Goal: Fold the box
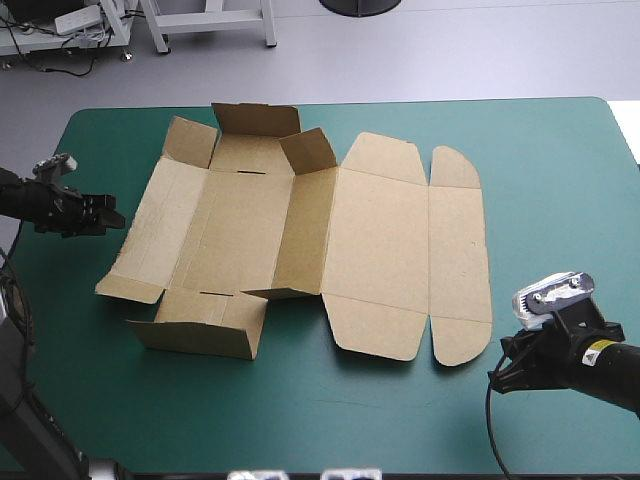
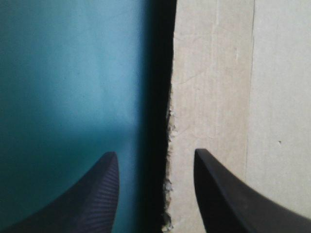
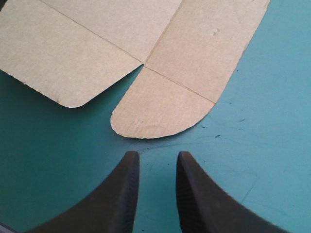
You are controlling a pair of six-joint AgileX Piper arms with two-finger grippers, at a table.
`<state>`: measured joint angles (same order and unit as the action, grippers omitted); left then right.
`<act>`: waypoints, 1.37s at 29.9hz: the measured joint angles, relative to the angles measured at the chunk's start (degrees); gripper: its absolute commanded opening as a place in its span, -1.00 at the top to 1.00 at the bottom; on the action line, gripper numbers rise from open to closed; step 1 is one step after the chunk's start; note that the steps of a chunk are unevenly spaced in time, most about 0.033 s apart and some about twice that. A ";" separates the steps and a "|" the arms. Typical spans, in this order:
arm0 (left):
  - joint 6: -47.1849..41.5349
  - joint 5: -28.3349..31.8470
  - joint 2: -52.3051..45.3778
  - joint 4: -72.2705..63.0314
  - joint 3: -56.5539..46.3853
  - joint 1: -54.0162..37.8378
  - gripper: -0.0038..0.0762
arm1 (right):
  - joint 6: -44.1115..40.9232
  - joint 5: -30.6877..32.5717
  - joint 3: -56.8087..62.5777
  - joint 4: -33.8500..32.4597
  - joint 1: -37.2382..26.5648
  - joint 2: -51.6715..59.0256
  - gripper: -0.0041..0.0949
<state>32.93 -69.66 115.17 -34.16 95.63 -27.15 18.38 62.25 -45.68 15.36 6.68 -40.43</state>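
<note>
While the box lies part-raised, left claw and right claw stand released beside it.

One box, a single cut sheet of brown board, lay on one table with a teal-green cover. Two grippers were in view: the left gripper and the right gripper. Each bore two black fingers, four in all. Two rounded flaps of the box showed ahead of the right gripper.
</note>
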 measured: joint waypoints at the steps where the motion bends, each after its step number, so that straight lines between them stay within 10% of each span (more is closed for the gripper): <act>1: -0.25 0.00 0.66 0.00 0.15 0.00 0.02 | 0.00 0.05 0.00 0.39 0.00 0.00 0.42; 41: -2.47 0.85 2.59 -5.48 -5.59 9.90 -0.01 | 0.84 0.00 0.00 0.88 0.00 -0.05 0.42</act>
<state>30.46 -68.81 117.76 -39.63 90.04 -17.25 19.23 62.24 -45.68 16.25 6.68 -40.49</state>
